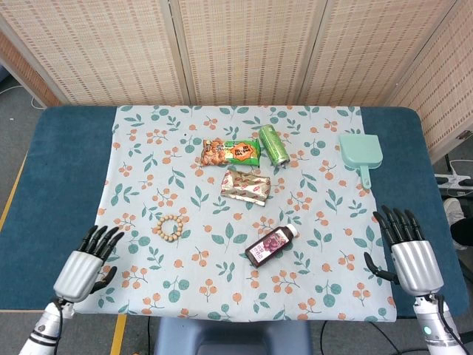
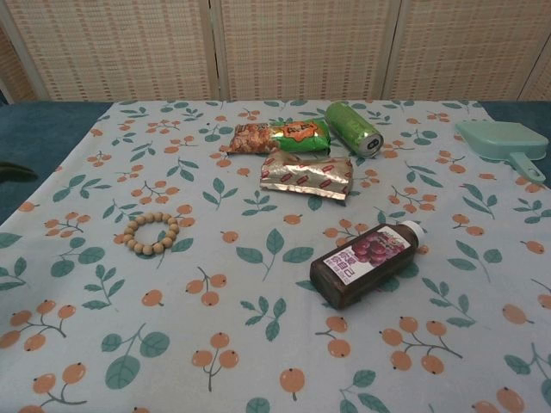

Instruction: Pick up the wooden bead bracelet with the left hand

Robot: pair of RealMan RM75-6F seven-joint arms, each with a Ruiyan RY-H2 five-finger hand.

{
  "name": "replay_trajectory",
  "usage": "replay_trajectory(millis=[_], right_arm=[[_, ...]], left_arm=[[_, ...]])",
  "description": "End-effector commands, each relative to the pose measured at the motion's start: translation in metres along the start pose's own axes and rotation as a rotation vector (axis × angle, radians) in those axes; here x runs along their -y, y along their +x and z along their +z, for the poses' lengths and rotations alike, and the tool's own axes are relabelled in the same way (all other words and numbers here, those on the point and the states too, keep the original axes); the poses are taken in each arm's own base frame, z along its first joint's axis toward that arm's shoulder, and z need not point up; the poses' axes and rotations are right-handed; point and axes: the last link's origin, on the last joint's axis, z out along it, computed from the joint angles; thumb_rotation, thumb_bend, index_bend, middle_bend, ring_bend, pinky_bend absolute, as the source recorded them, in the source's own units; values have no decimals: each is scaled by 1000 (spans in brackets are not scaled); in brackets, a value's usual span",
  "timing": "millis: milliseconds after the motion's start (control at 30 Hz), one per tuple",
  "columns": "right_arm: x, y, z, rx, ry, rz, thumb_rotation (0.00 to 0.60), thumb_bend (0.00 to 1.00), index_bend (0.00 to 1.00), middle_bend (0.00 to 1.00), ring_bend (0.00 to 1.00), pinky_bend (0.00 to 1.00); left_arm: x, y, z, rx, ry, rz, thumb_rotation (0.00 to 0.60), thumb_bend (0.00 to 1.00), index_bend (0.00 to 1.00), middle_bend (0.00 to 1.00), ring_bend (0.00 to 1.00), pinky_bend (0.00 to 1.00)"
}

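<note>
The wooden bead bracelet point(image 1: 170, 227) point(image 2: 151, 233) lies flat as a small ring on the floral cloth, left of centre. My left hand point(image 1: 89, 263) hovers at the cloth's front left edge, below and left of the bracelet and apart from it, fingers spread and holding nothing. In the chest view only a dark fingertip point(image 2: 17, 171) shows at the left edge. My right hand point(image 1: 409, 249) stays at the front right, fingers spread, holding nothing.
A dark juice bottle point(image 1: 271, 244) lies right of the bracelet. Behind are a silver snack pack point(image 1: 245, 186), an orange-green snack bag point(image 1: 231, 153) and a green can point(image 1: 273, 144). A mint dustpan point(image 1: 361, 152) sits back right. The blue table point(image 1: 59, 170) borders the cloth.
</note>
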Motion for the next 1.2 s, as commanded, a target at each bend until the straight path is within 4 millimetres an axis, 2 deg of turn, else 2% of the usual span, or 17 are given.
replay_trajectory(millis=[33,167,300,467,600,833,1200], right_arm=[[-1,1,0,-7,-6,2,250,349,0,0,0,0],[-4,3,0,-10,-15,6,250,349,0,0,0,0],[-5,2,0,0,-15,11,250,349,0,0,0,0],[-5,2,1,12,-13,18,250,349,0,0,0,0],[-6,2,1,13,-17,22,249,349,0,0,0,0],[-6,3,1,17,-18,27,250,349,0,0,0,0],[-6,4,0,21,-12,35,250,349,0,0,0,0]], left_arm=[[-23,-19,32,51,-67,8,600,442,171,51,0,28],[-35,-33,56,74,-72,-2,600,442,203,49,0,28],[-43,-43,74,57,-59,1,600,440,249,91,0,32],[-50,-53,88,30,-60,39,600,436,219,200,27,30],[-52,-61,97,32,-64,90,600,435,213,226,35,27],[-56,-68,107,31,-79,121,600,435,224,297,60,21],[-51,-77,108,44,-75,224,600,432,382,413,124,18]])
